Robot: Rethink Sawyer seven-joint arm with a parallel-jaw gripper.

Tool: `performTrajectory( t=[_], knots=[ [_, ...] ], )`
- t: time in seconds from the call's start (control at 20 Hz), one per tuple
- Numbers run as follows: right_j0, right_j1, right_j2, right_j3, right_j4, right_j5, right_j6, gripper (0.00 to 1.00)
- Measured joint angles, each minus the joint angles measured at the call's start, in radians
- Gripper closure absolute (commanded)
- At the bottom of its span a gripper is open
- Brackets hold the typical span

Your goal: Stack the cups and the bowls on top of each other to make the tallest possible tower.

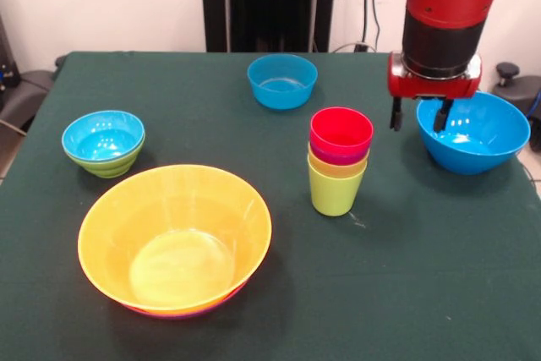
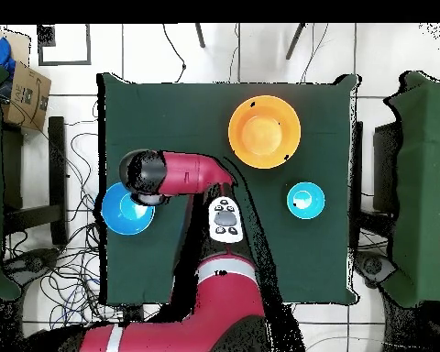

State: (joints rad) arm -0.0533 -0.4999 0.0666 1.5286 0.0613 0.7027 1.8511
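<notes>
the robot's gripper (image 1: pixel 418 116) hangs over the near rim of the big blue bowl (image 1: pixel 478 135), its two fingers spread apart and holding nothing. i think it sits there so it can grab that rim. the tower (image 1: pixel 338 161) stands in the middle of the table (image 1: pixel 406 276): a red cup on top, purple and yellow under it, a lime green cup lowest. the big yellow bowl (image 1: pixel 176 238) rests on something purple. one small blue bowl (image 1: pixel 282 80) waits alone, another sits in a green bowl (image 1: pixel 108 163).
</notes>
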Motion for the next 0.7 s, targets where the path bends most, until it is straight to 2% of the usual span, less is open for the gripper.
performTrajectory(
  t=[0.7],
  knots=[
    [-0.002,0.038,0.004,-0.001,0.0,0.0,0.0,0.0]
  ],
)
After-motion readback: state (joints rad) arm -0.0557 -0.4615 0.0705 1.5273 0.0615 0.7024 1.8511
